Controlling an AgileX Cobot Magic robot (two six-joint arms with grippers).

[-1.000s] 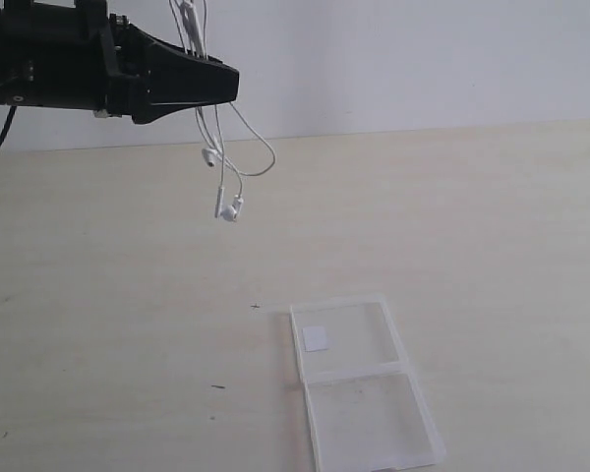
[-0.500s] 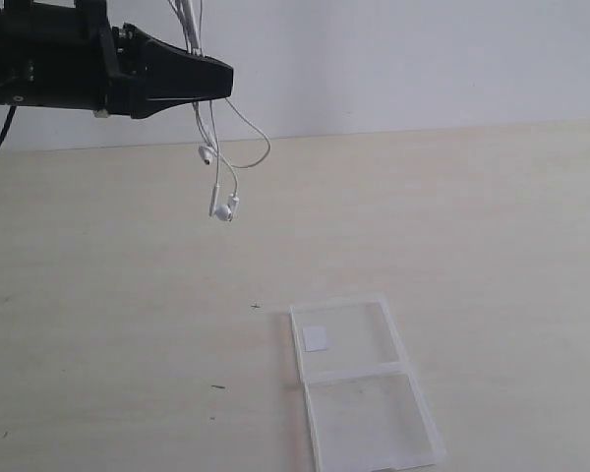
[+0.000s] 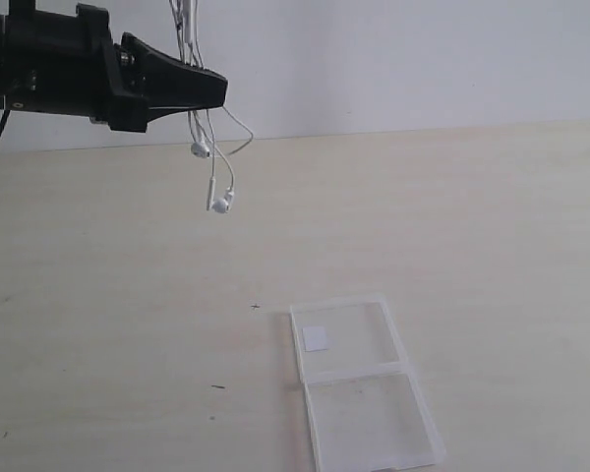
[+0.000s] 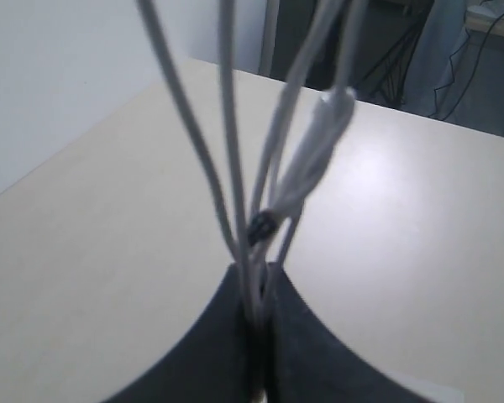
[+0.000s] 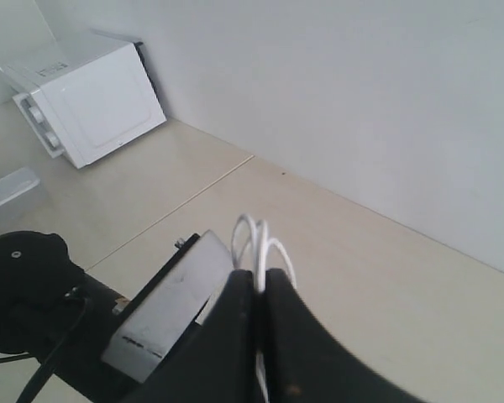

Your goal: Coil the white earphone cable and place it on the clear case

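Note:
The white earphone cable [image 3: 213, 169] hangs in the air as a bundle of strands, its two earbuds [image 3: 219, 202] dangling lowest. My left gripper [image 3: 216, 90] is shut on the bundle at the upper left, high above the table. In the left wrist view the strands [image 4: 227, 126] and the inline remote [image 4: 319, 147] run out from the closed left gripper [image 4: 256, 281]. My right gripper [image 5: 258, 281] is shut on the cable's loops [image 5: 256, 239]; it lies above the exterior view's top edge. The clear case [image 3: 413, 393] lies open and flat at the front, with its white sticker [image 3: 316, 338] on the far half.
The pale table [image 3: 492, 226] meets a white wall at the back. In the right wrist view the left arm [image 5: 164, 306] sits just beneath the right gripper. A white box-shaped appliance [image 5: 92, 96] stands by the wall.
The left gripper has shifted slightly left with the bundle. The dangling earbuds rose and swung left, and the loose loop beside them shrank.

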